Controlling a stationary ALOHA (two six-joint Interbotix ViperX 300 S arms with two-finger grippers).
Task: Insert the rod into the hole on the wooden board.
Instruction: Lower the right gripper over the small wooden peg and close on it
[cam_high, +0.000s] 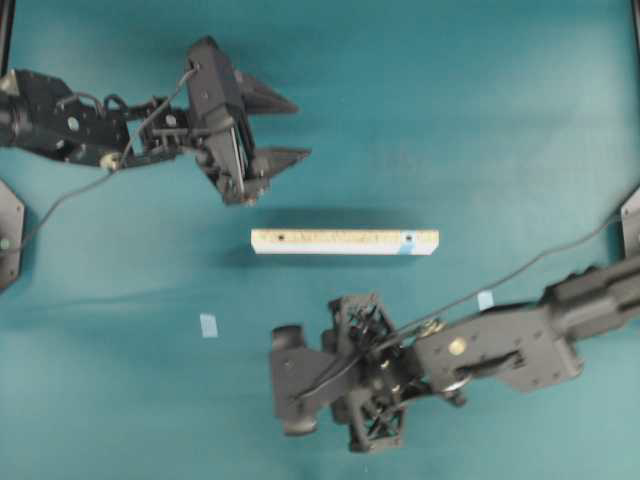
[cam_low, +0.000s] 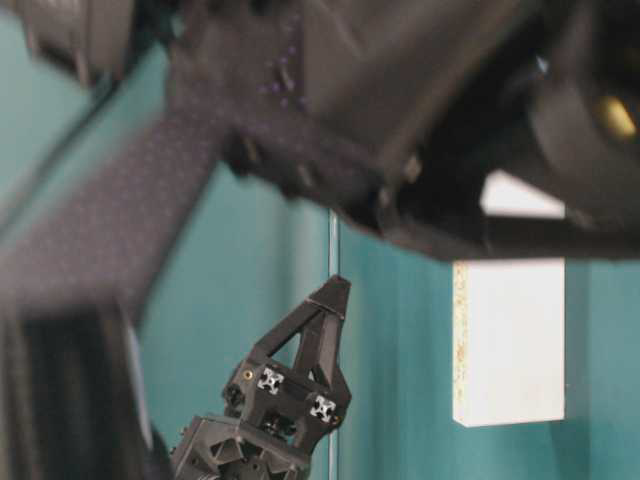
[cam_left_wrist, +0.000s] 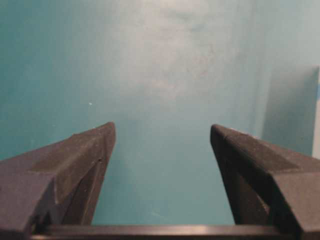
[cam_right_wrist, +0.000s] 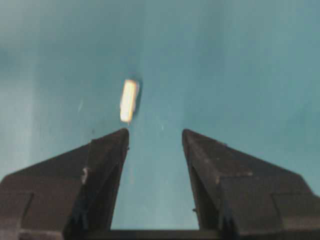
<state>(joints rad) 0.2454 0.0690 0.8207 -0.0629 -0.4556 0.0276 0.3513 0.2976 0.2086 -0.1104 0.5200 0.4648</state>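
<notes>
Only a blue mark (cam_high: 407, 243) labels the wooden board (cam_high: 344, 241); no writing.

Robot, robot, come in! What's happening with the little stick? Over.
Both grippers open, empty: left gripper, right gripper. Rod loose on table. Wooden board lies between the arms, unheld. Nothing blocking.

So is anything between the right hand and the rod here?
Nothing visible. In the right wrist view the rod lies on bare teal cloth just ahead of the open right hand, nearer one fingertip.
</notes>
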